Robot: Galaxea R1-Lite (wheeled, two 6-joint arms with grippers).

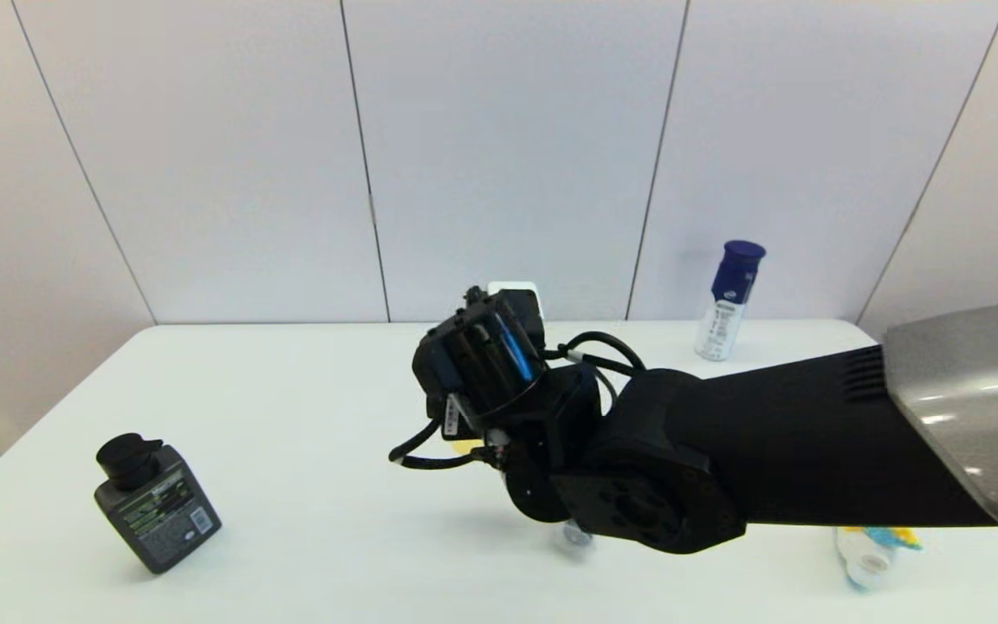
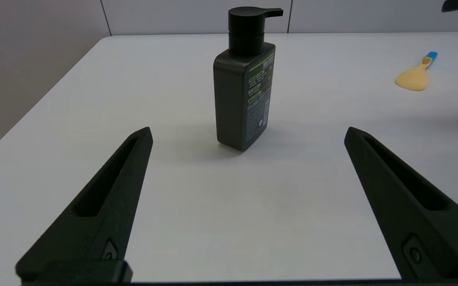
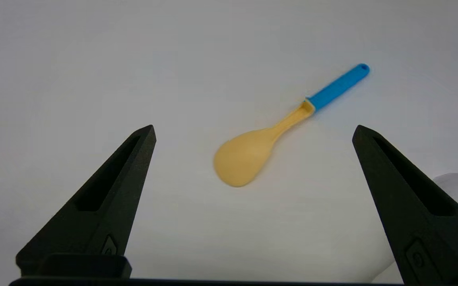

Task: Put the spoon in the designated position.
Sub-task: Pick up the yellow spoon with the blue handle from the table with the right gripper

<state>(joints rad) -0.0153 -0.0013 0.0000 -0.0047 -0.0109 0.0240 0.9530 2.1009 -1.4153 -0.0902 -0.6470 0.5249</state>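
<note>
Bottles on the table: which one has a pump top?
The dark grey bottle near the robot's left table edge, with a black pump head. The white spray bottle at the back right has a plain blue cap.

The right arm is reaching in from the right side across the middle of the counter, its wrist bending over so the gripper is pointing forward and somewhat down. The right gripper is hanging above the counter with its two black fingers spread wide apart, gripping nothing. The left gripper is sitting low over the left part of the counter, aiming level across the surface, its fingers also standing wide apart with nothing between them.
</note>
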